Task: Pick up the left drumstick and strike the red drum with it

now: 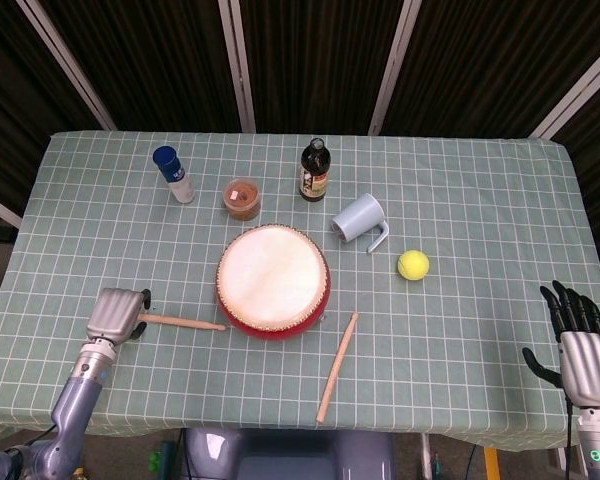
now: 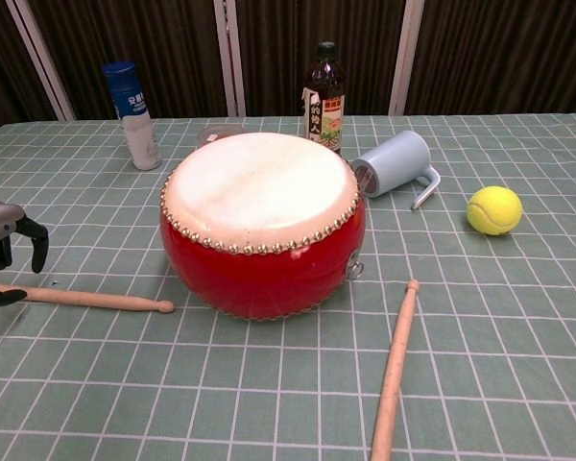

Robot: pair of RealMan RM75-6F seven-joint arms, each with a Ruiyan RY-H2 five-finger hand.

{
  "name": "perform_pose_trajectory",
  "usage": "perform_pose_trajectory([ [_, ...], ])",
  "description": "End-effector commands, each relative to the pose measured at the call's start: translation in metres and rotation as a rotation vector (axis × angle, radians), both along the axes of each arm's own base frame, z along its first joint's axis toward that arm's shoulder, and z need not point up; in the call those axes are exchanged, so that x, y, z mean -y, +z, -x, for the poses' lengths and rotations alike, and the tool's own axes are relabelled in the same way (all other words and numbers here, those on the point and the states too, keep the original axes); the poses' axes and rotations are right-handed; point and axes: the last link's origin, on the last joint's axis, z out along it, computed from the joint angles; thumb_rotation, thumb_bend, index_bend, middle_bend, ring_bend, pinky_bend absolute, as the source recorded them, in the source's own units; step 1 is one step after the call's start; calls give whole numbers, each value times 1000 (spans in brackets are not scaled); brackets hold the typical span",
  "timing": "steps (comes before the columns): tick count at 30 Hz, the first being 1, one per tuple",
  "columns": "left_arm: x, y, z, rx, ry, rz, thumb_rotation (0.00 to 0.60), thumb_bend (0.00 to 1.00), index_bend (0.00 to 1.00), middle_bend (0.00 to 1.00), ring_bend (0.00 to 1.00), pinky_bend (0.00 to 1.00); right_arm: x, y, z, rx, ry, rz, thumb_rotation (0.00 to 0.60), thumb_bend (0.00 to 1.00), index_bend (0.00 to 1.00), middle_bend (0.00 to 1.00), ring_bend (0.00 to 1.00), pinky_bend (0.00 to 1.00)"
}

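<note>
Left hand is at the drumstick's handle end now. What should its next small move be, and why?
Probably lower and close the fingers round the handle: the left hand sits over the butt end of the left drumstick, fingers apart, and the stick lies flat on the table beside the red drum.

Red drum (image 2: pixel 262 269) (cream skin); green checked tablecloth (image 1: pixel 460 190); yellow ball (image 2: pixel 494 209).

The left hand (image 1: pixel 117 314) is covering the butt end of the left drumstick (image 1: pixel 185 323). The chest view's edge is cropping that hand, and the bottle (image 2: pixel 325 96) label is reading too small.

Even overhead light, soft shadows (backdrop dark), both views sharp.
</note>
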Motion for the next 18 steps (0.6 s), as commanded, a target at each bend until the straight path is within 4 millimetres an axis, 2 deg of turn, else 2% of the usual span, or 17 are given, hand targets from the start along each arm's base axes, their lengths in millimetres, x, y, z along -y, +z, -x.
perform_pose_trajectory([
  [1, -1, -3, 0, -5, 2, 6, 600, 263, 491, 1000, 1000, 1000, 0, 0, 0, 1, 0, 0, 600, 305, 0, 0, 0, 73],
  [7, -2, -18, -3, -11, 7, 32, 600, 268, 505, 1000, 1000, 1000, 0, 0, 0, 6, -2, -1, 600, 305, 0, 0, 0, 73],
  [18, -6, -29, -5, -12, 12, 44, 600, 277, 506, 1000, 1000, 1000, 0, 1, 0, 7, -4, -1, 600, 305, 0, 0, 0, 73],
])
